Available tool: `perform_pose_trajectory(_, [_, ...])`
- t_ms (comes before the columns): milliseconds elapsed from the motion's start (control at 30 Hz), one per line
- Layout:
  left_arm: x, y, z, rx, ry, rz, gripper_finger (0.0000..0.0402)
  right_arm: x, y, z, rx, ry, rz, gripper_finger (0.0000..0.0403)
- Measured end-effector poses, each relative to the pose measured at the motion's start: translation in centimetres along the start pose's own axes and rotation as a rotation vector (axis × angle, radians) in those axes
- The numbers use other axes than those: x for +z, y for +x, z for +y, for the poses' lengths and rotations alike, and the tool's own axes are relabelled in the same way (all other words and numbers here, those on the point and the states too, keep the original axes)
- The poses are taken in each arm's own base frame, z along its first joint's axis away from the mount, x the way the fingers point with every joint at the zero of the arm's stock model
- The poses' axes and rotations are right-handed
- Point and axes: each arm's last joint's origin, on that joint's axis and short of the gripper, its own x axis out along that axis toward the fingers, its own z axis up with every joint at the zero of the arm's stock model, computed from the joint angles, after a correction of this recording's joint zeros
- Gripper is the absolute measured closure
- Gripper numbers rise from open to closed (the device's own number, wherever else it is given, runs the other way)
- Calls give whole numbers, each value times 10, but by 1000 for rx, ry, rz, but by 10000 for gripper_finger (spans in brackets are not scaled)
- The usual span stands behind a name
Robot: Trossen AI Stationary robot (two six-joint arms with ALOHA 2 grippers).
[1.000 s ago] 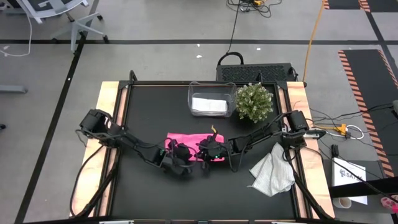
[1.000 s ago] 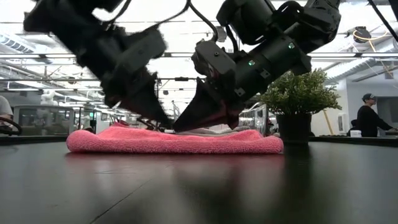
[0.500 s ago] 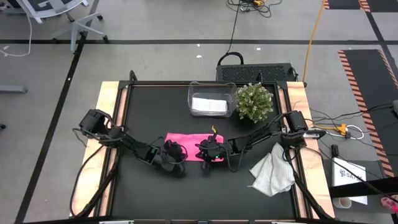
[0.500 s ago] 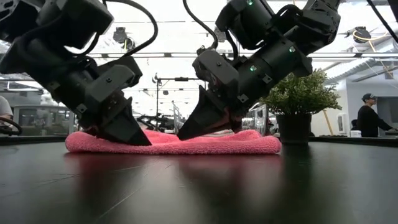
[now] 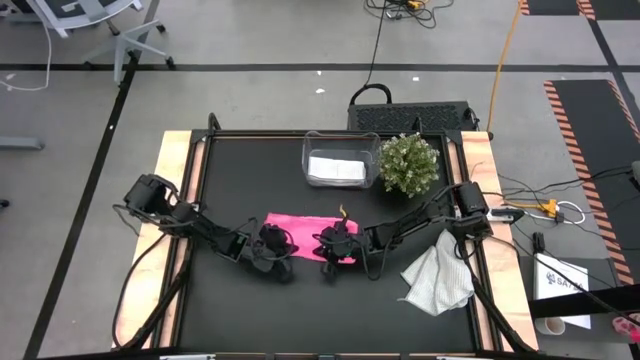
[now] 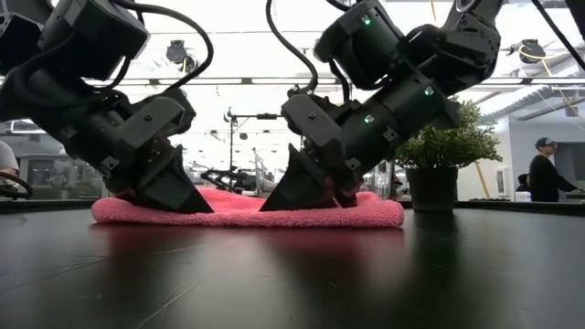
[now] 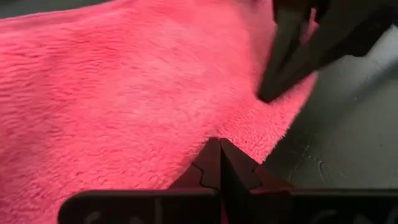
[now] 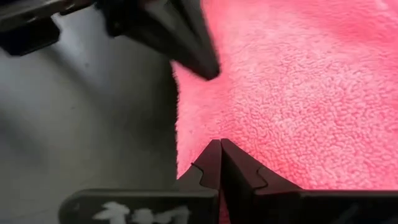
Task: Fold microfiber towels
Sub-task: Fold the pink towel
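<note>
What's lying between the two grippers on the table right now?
Only the pink towel. In the low view the shut left gripper and shut right gripper both press on it, with bare pink cloth between them.

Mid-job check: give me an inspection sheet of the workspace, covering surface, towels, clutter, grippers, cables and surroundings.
Surface: black table with wooden side rails.
Job's things: pink towel lies flat near the middle; a white towel lies crumpled at the right edge; another white towel sits folded in the bin.
Clutter: potted plant beside the bin.
Grippers: left gripper and right gripper both shut, tips down on the pink towel's near edge, facing each other; neither pinches cloth that I can see.
Cables: loose leads on the floor behind the table and at its right side.
Surroundings: a person stands far off; office chair at back left.
</note>
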Motion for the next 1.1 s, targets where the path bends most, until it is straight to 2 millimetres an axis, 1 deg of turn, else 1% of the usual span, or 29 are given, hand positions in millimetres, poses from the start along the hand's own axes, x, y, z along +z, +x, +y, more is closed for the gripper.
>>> perform_pose_trajectory(133, [-1, 0, 1, -5, -11, -2, 401, -17, -3, -4, -17, -3, 48, 403])
perform_pose_trajectory(267, [-2, 0, 1, -11, -11, 3, 401, -30, -6, -10, -8, 16, 84, 403])
perform_pose_trajectory(467, [-4, -2, -2, -47, -48, 14, 401, -37, -8, -17, 7, 9, 110, 403])
perform_pose_trajectory(600, [0, -4, -13, -179, -46, -9, 401, -35, -7, -21, 21, -24, 104, 403])
perform_pose_trajectory(700, [9, -12, -27, -345, -43, -20, 401, -31, -6, -26, 28, -25, 93, 403])
perform_pose_trajectory(767, [18, -20, -32, -389, -4, -52, 401, -30, -6, -29, 32, -19, 96, 403])
perform_pose_trajectory(833, [22, -23, -32, -374, 47, -66, 401, -28, -5, -31, 48, -24, 103, 403])
perform_pose_trajectory(967, [10, -18, -18, -236, 115, 40, 401, -28, -5, -32, 53, -31, 106, 403])
perform_pose_trajectory(1100, [6, -18, -12, -158, 146, 96, 401, -28, -5, -32, 50, -26, 104, 403])
